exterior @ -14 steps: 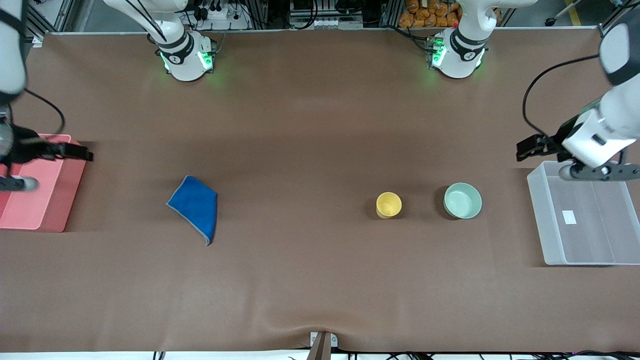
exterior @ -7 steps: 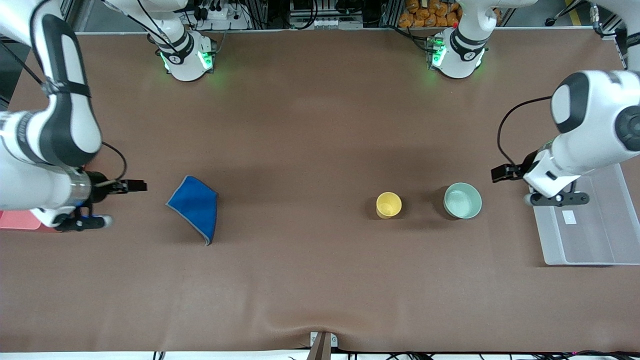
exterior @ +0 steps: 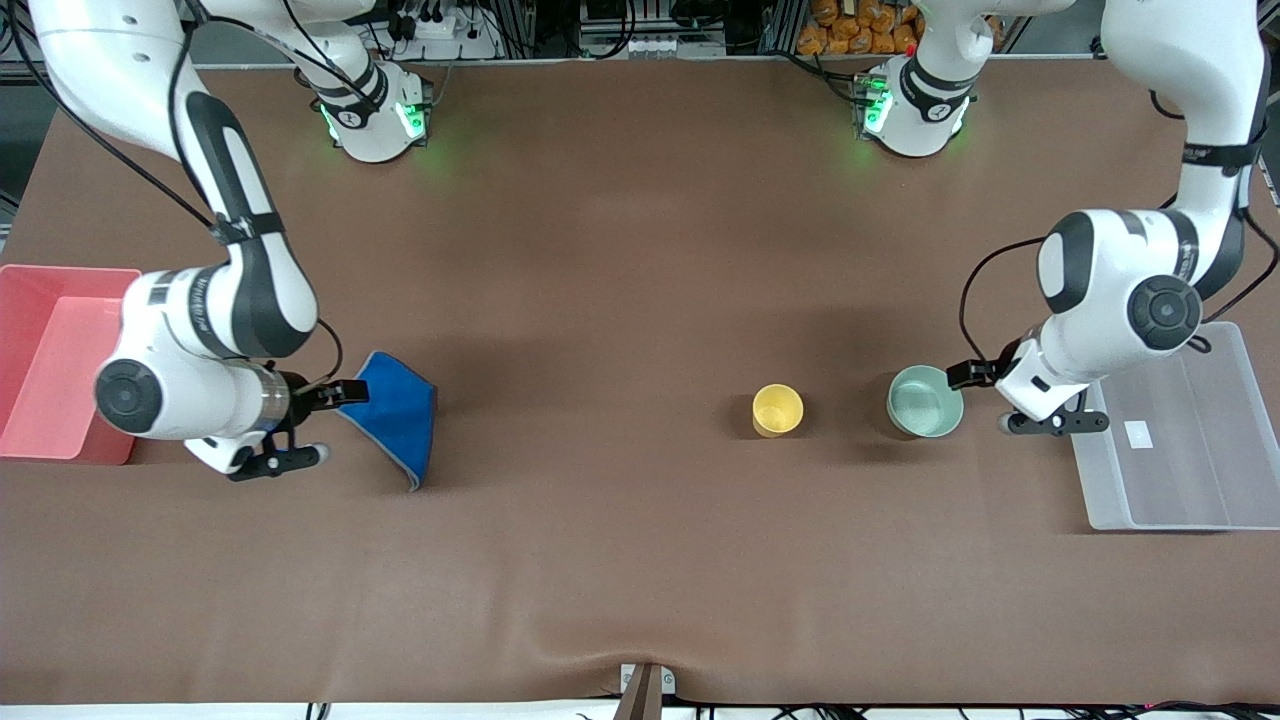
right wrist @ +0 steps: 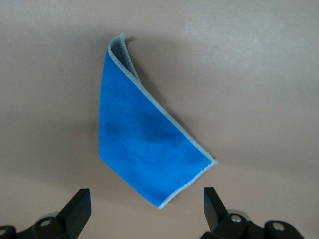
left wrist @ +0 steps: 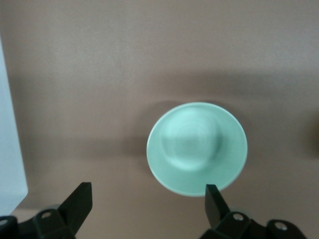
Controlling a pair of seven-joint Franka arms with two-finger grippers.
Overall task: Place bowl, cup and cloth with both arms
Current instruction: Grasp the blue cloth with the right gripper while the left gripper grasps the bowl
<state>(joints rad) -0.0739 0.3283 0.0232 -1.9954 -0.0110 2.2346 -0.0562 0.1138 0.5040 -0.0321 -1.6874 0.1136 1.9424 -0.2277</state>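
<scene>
One bowl (exterior: 926, 401): mint green, shallow, round, smooth, plain; upright on the tabletop (exterior: 620, 280) toward the left arm's end, empty. One cup (exterior: 777, 410): yellow, tapered, round, plain; upright just beside the bowl, toward the right arm's end of it, not touching. One cloth (exterior: 395, 412): bright blue, soft, thin grey stitched edge, folded roughly triangular, one corner curled up; flat on the tabletop toward the right arm's end, well apart from cup and bowl.

Tabletop cover: brown, matte, slightly rippled at the edge nearest the front camera.

Left gripper (exterior: 1000, 398): well above the tabletop, coming down toward the bowl, between bowl and a clear plastic bin (exterior: 1170, 430); jaws spread wide, holding nothing, one fingertip (left wrist: 213, 198) in line with the bowl rim in view, contact not discernible. Right gripper (exterior: 322, 420): well above the tabletop, coming down toward the cloth, between cloth and a pink tray (exterior: 50, 360); jaws spread wide, holding nothing, one fingertip over the cloth's edge.

Count: two arms, two containers, one at each end of the tabletop. Nothing between either gripper and its adjacent item.
</scene>
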